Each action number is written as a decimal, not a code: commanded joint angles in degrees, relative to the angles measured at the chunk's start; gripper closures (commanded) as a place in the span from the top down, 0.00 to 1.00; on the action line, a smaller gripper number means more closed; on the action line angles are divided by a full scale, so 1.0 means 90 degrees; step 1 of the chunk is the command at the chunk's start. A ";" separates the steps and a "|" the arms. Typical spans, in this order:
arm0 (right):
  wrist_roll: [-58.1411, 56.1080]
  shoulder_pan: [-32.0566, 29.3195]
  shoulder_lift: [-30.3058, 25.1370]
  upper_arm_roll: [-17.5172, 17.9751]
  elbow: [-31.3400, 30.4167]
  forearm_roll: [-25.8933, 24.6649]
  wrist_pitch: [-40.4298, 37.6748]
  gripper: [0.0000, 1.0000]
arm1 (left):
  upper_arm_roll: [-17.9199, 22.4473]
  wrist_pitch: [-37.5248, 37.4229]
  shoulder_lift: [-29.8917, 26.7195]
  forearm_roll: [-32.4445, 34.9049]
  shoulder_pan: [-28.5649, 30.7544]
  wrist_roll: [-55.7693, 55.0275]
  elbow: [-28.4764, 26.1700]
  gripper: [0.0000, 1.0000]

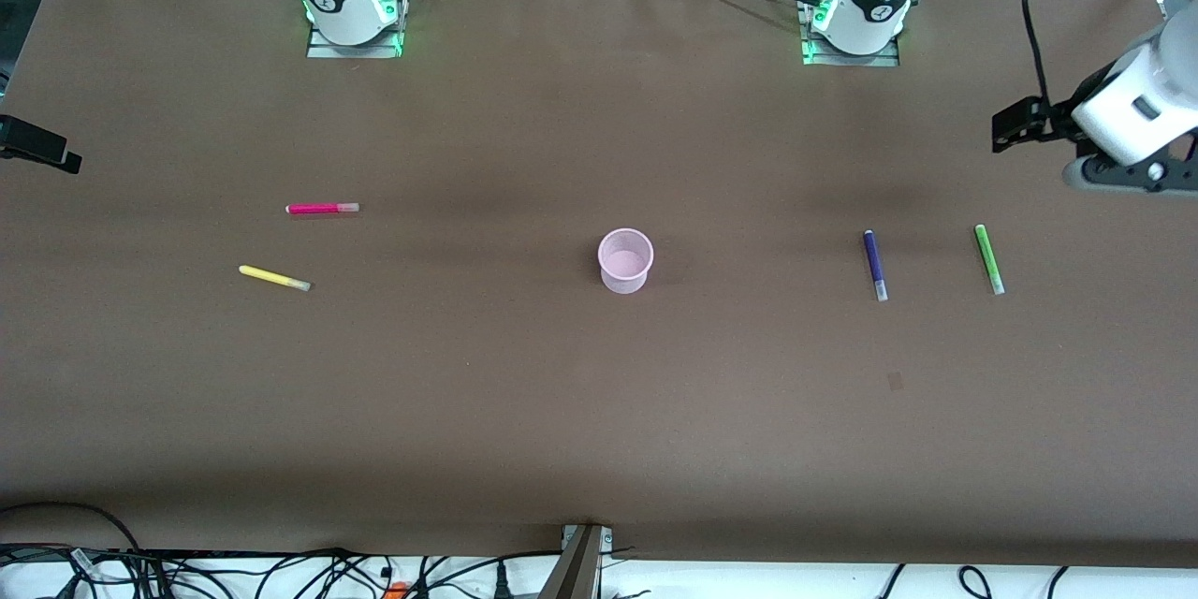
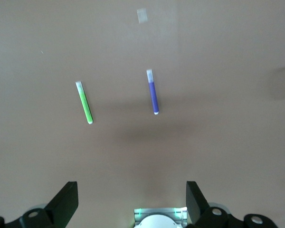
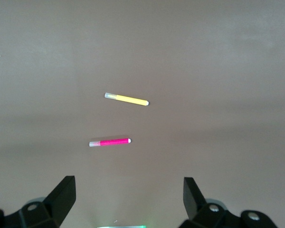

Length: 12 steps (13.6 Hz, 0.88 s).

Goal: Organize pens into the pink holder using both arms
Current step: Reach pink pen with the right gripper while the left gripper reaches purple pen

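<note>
The pink holder (image 1: 625, 260) stands upright and empty at the table's middle. The purple pen (image 1: 875, 264) and the green pen (image 1: 988, 258) lie side by side toward the left arm's end; both show in the left wrist view, the green pen (image 2: 84, 102) and the purple pen (image 2: 153, 92). The magenta pen (image 1: 322, 208) and the yellow pen (image 1: 273, 278) lie toward the right arm's end; the right wrist view shows the yellow pen (image 3: 126, 99) and the magenta pen (image 3: 110, 142). My left gripper (image 1: 1009, 126) (image 2: 132, 190) is open, high over its end of the table. My right gripper (image 1: 37, 146) (image 3: 128, 187) is open, high over its end.
The arm bases (image 1: 354, 14) (image 1: 856, 19) stand along the table's back edge. A small pale mark (image 1: 895, 381) is on the brown table, nearer to the front camera than the purple pen. Cables (image 1: 281, 571) and a metal bracket (image 1: 582, 557) lie along the front edge.
</note>
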 commanded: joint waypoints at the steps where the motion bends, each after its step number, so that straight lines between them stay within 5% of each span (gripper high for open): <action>1: 0.0554 -0.0019 0.0184 0.0026 -0.0070 -0.0092 -0.0086 1.00 | 0.0008 0.0156 0.0306 -0.0082 0.0066 0.0026 -0.0352 1.00; 4: 0.1052 -0.0019 0.0458 0.0026 -0.0430 -0.0014 0.0050 1.00 | -0.0002 0.1042 0.0376 -0.0101 0.0066 0.0026 -0.1248 1.00; 12: 0.3959 0.0351 0.0596 0.0075 -0.2558 0.0377 0.2606 1.00 | -0.0060 0.4400 0.0375 -0.0170 0.0017 -0.0188 -0.3876 1.00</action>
